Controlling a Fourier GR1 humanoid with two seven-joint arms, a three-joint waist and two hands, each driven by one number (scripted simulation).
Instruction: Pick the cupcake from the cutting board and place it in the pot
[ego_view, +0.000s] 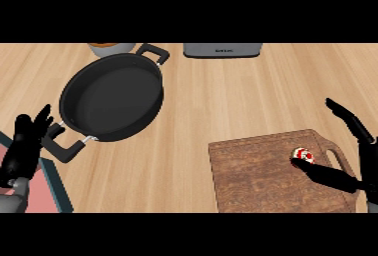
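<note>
Head view looks steeply down on a pale wooden surface (221, 100); a dark brown cutting board (266, 180) lies at the lower right, its handle slot toward the right edge; the cupcake (304, 155), small, with white and red on top, sits on the board's upper right part, just beside that slot. The right hand (347, 170) comes in from the right edge; its fingers are spread apart and straight, one long finger lifted well above the board toward the upper right, the thumb (325, 175) stretched leftward over the board so that its tip meets the cupcake's lower edge, though whether it truly touches is hard to tell from this angle; nothing is clasped. A black pot (111, 97), wide and shallow with two loop handles, stands at the upper left, well apart from the board; one handle points to the top, the other to the lower left. The left hand (28, 142) rests at the left edge, fingers up and relaxed, just beside the pot's lower handle and holding nothing. Along the top edge a grey appliance (221, 49) and part of a round container (112, 48) show; a reddish panel with a teal rim (44, 192) fills the lower left corner.
</note>
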